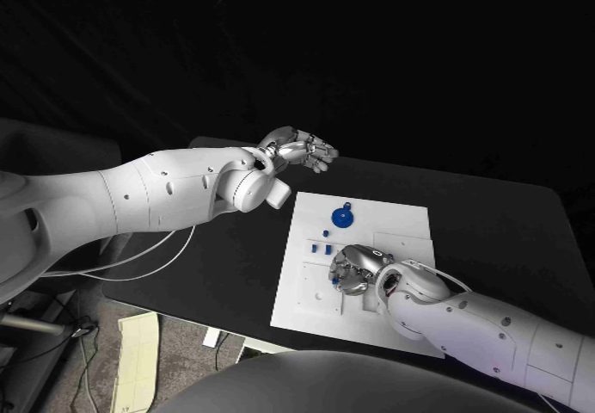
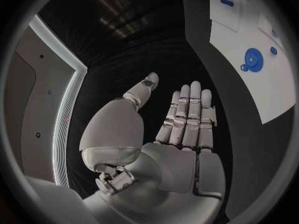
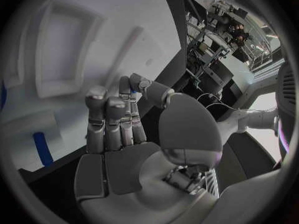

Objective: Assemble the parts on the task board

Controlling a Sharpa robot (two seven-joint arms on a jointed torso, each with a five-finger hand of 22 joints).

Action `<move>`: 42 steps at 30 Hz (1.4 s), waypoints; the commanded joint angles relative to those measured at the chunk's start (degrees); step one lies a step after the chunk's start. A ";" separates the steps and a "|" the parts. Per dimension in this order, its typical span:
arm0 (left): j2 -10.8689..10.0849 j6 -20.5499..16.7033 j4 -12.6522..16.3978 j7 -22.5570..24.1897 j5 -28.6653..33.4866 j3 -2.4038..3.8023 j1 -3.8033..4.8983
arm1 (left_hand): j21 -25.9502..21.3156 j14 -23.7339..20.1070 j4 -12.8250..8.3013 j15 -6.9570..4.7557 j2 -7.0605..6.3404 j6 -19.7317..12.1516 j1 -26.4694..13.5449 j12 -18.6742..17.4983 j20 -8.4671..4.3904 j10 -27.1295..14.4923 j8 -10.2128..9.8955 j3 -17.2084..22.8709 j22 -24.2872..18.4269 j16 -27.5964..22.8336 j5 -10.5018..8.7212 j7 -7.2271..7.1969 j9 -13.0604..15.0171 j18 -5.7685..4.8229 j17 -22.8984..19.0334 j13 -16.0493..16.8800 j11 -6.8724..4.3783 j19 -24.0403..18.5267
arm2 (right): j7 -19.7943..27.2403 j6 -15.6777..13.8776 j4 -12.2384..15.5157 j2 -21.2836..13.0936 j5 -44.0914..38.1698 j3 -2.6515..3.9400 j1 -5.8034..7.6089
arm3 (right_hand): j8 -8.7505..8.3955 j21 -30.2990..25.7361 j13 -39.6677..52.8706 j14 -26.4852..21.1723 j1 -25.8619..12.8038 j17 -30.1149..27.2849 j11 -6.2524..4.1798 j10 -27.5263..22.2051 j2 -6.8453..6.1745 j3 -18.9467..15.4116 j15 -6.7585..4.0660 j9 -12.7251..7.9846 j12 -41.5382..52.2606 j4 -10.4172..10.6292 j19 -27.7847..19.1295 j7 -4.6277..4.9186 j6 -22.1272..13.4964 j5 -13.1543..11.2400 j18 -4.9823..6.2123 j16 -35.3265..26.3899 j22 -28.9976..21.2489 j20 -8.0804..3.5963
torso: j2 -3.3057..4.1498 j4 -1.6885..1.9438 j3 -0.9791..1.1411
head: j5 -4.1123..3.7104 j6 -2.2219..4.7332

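Hovering over the unmarked task board (image 1: 372, 225), right hand (image 1: 359, 268) holding a small blue part; left hand (image 1: 297, 148) spread, empty.

Left hand (image 2: 177, 129), fingers straight and empty, beside the task board (image 2: 261, 69).

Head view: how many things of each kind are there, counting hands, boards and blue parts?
Hands: 2, left hand and right hand
Task board: 1
Round blue part: 1
Small blue parts: 3 plainly seen and 1 in the right hand; any under the right hand cannot be told
Total: 8
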 commanded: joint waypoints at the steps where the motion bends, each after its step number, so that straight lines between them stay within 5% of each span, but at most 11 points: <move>1: 0.11 -0.08 0.11 0.37 -0.09 0.05 0.09 | -0.38 0.52 0.34 -0.06 -0.31 -0.32 0.29 -0.32 0.15 0.12 0.26 0.11 0.05 -0.32 -0.08 -0.09 -0.10 0.84 0.11 -0.09 0.09 0.24 | 0.08 1.12 0.01 0.11 -0.55 0.01 -0.02 | 0.17 -0.06 0.09 -0.26 -0.36 -0.02 -0.08 -0.43 0.37 0.09 -0.19 0.08 -0.40 -0.38 0.05 0.50 0.03 0.21 4.90 -0.39 0.60 -0.54 | 0.00 0.02 0.01 | -0.10 0.01; 42: 0.10 -0.02 0.27 0.30 -0.09 0.05 0.09 | -0.51 0.56 0.37 -0.06 -0.34 -0.39 0.29 -0.39 0.16 0.14 0.31 0.11 0.16 -0.55 -0.08 -0.07 -0.13 0.84 0.38 -0.18 0.09 0.26 | 0.10 1.83 -1.39 0.97 -1.57 -0.02 -0.03 | 0.10 -0.04 0.38 -0.32 -0.44 0.02 -0.06 -0.52 0.47 0.15 -0.17 0.23 -0.47 -0.45 -0.02 0.51 -0.01 0.21 4.90 -0.41 0.68 -0.57 | 0.01 0.06 -0.04 | -0.13 -0.01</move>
